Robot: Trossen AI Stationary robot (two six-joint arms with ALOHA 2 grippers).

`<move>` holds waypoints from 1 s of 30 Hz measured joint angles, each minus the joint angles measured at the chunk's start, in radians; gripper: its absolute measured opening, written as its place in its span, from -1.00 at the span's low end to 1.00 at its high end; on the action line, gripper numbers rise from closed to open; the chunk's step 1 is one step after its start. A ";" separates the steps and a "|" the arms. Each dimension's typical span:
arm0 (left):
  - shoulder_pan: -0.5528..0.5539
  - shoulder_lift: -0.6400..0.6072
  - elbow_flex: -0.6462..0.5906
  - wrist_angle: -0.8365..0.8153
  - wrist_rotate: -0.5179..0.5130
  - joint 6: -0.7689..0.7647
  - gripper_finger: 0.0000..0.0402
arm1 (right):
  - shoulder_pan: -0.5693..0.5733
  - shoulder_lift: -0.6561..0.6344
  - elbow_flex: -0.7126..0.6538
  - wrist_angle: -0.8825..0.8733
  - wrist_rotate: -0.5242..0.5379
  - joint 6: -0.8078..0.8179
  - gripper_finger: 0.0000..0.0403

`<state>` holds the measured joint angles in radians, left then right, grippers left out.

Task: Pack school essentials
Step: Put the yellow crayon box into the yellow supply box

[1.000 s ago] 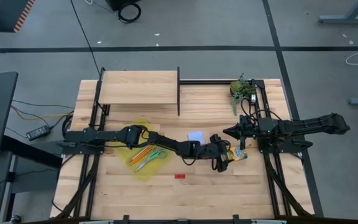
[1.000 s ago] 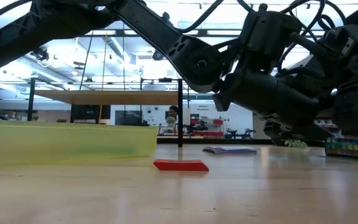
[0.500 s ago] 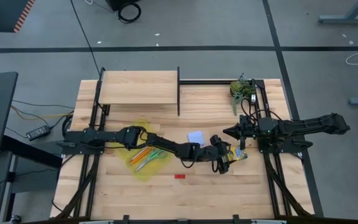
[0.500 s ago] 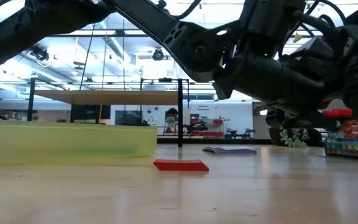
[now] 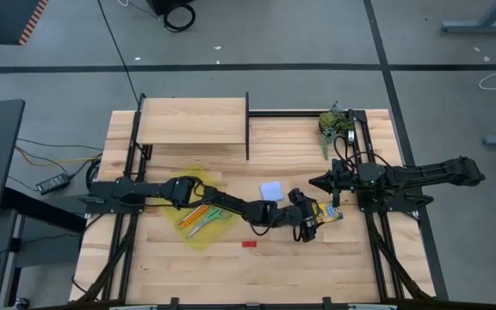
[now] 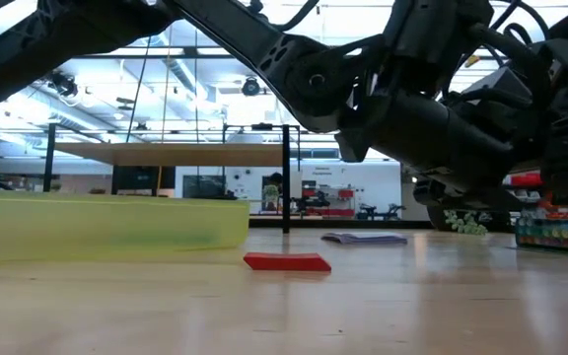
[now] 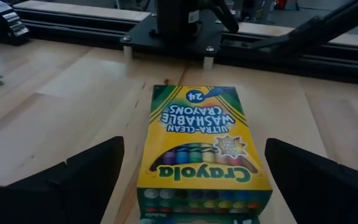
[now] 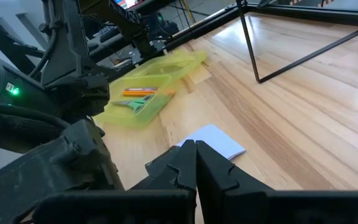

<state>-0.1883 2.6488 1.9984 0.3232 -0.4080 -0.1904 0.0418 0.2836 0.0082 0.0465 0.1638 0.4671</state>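
Our left gripper (image 7: 191,177) hangs wide open astride the crayon box (image 7: 199,140) lying flat at the table's (image 5: 351,258) right — we should lower squarely, then pinch its long sides evenly.

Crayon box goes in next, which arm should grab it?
Left. The left gripper is open with a finger on each side of the crayon box; the right gripper is shut, parked at its base.

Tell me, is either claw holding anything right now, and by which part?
Nothing is held. The left gripper is open, one finger on each side of the crayon box, not closed on it. The right gripper is shut and empty.
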 joint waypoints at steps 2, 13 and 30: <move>0.000 0.000 0.000 0.000 0.000 0.000 0.99 | 0.000 0.000 0.000 0.000 0.000 0.000 -0.95; -0.013 0.002 0.000 -0.008 0.001 0.004 0.99 | 0.000 0.000 0.000 0.000 0.000 0.000 -0.95; 0.006 0.037 -0.009 -0.026 0.012 -0.050 0.99 | 0.000 0.000 0.000 0.000 0.000 0.000 -0.95</move>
<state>-0.1821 2.6858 1.9892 0.2974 -0.3958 -0.2401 0.0414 0.2836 0.0082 0.0463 0.1638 0.4671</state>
